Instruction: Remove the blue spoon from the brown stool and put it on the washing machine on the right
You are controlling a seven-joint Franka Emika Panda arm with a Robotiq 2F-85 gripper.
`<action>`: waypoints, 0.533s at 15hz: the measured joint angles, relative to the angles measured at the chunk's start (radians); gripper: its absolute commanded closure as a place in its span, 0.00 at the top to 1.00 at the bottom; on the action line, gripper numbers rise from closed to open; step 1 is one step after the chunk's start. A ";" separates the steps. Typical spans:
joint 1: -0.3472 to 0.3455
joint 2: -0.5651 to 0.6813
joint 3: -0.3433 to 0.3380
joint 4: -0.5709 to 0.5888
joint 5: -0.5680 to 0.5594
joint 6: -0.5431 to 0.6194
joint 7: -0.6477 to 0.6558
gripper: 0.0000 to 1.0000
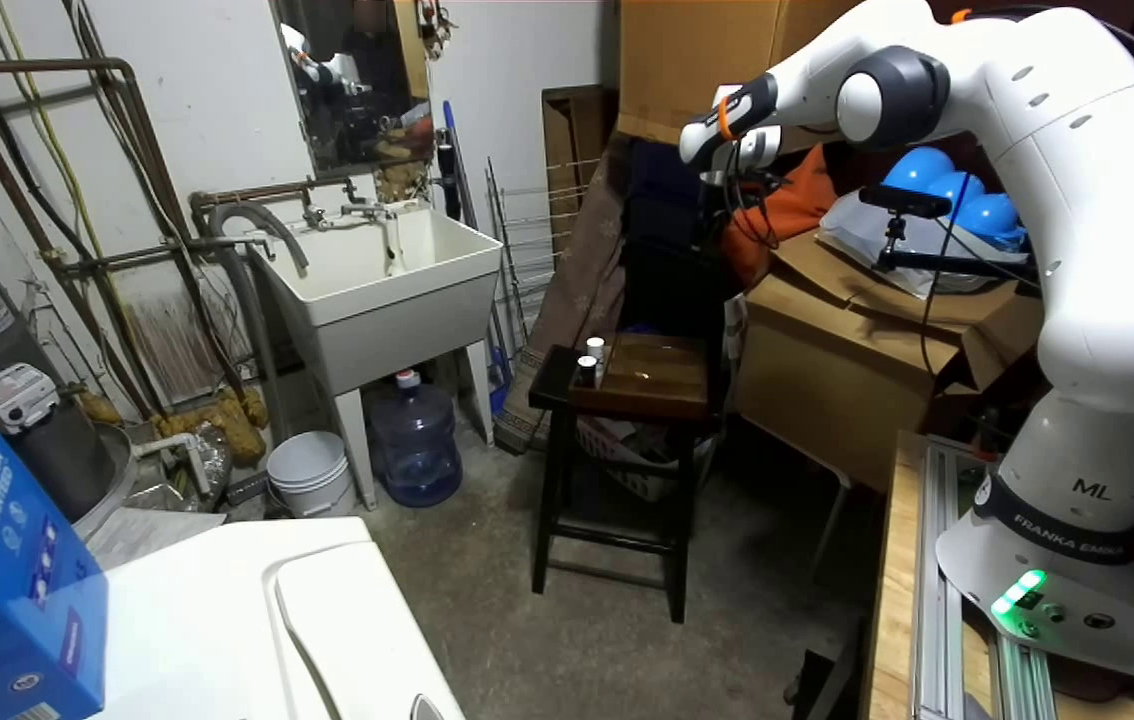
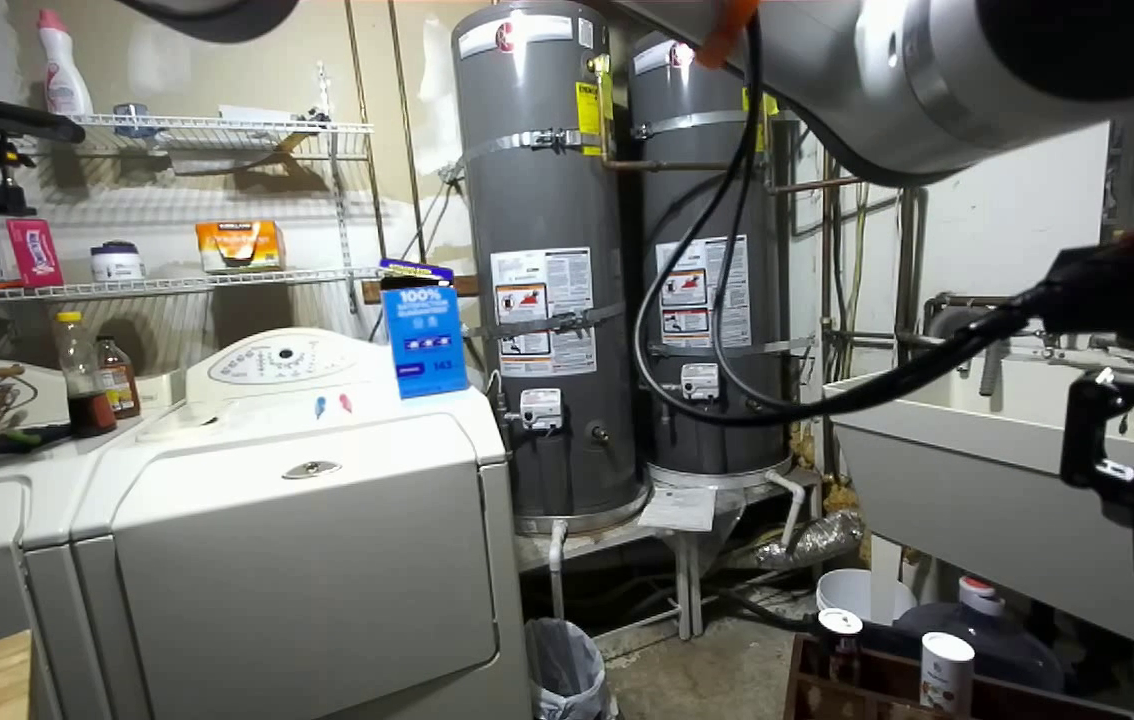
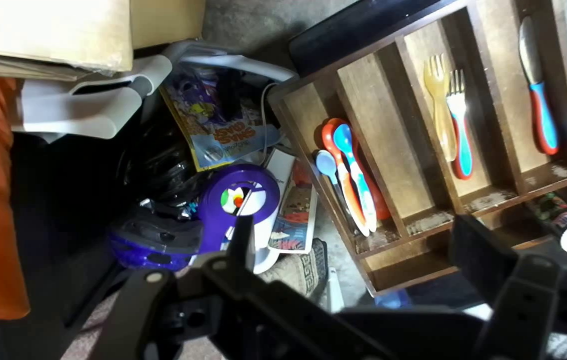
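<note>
Pale blue and slim, what I take for the blue spoon (image 3: 328, 169) lies lower than the spread, unladen end effector (image 3: 354, 229), ahead of its gap in the wrist view, long axis roughly across the closing line; it shares a compartment (image 3: 305, 106) of the wooden tray (image 3: 393, 145), on the brown stool (image 1: 552, 378), with a brighter blue spoon (image 3: 353, 162) and orange cutlery (image 3: 347, 192); forks (image 3: 439, 95) and a knife (image 3: 538, 92) lie in others.
</note>
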 measured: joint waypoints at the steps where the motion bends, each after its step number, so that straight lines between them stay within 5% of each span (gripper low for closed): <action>1: 0.001 0.037 -0.006 0.043 -0.007 -0.037 0.047 1.00; 8: 0.005 0.124 -0.025 0.157 -0.008 -0.103 0.112 1.00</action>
